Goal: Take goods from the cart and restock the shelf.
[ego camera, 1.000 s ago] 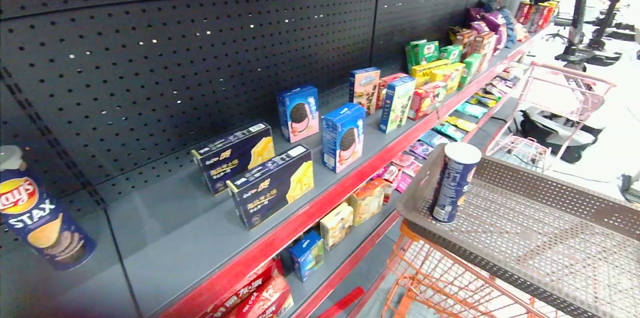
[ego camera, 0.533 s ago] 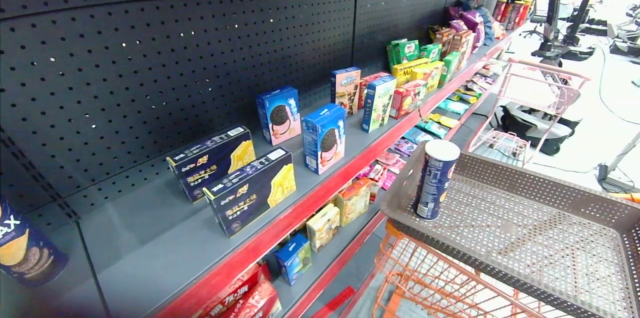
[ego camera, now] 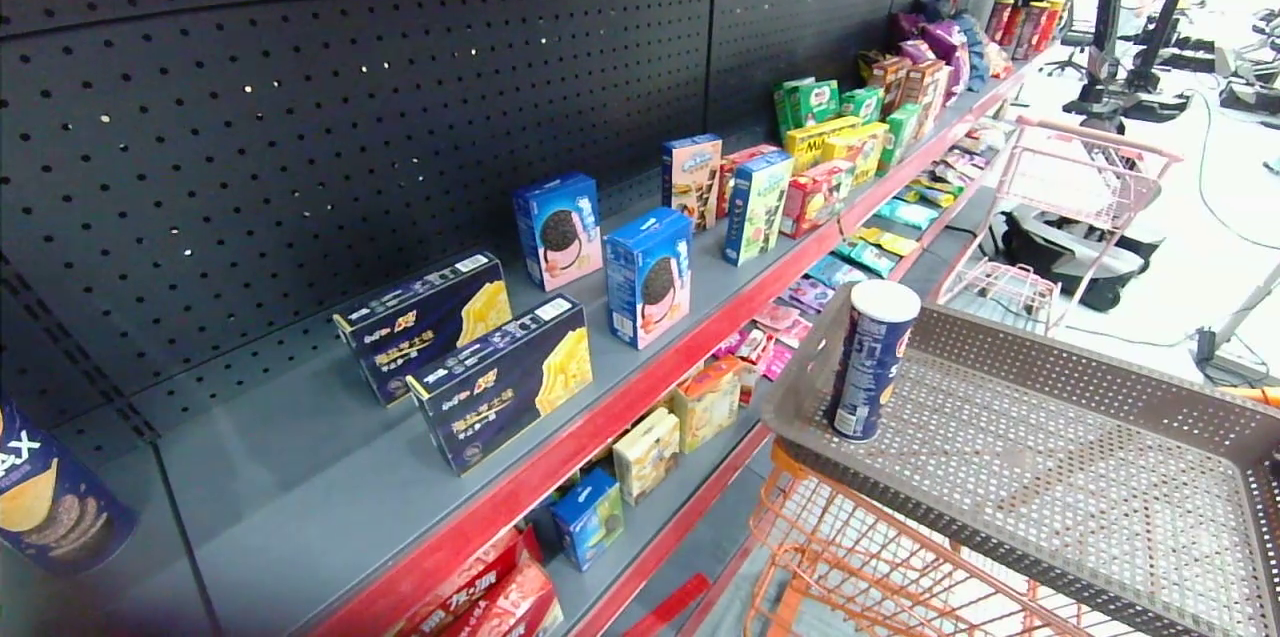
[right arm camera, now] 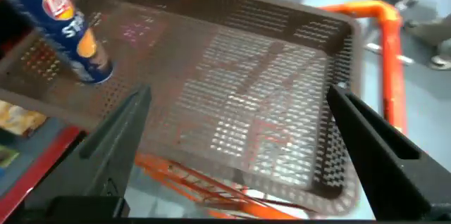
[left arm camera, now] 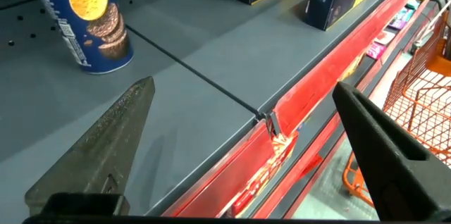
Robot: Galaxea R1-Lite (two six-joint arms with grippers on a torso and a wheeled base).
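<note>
Risk: my wide-open right gripper (right arm camera: 239, 96) clips the upright can (ego camera: 872, 357) at the basket (ego camera: 1050, 462) corner, toppling it; left gripper (left arm camera: 244, 86) wide too.

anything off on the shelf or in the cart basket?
Nothing stands out. The chip can stands upright in a corner of the cart basket, the shelved can is upright, and the boxes stand in rows.

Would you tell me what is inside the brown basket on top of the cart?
One blue chip can stands upright in the brown basket's corner nearest the shelf. The perforated floor elsewhere looks bare; the near right corner is partly hidden.
</note>
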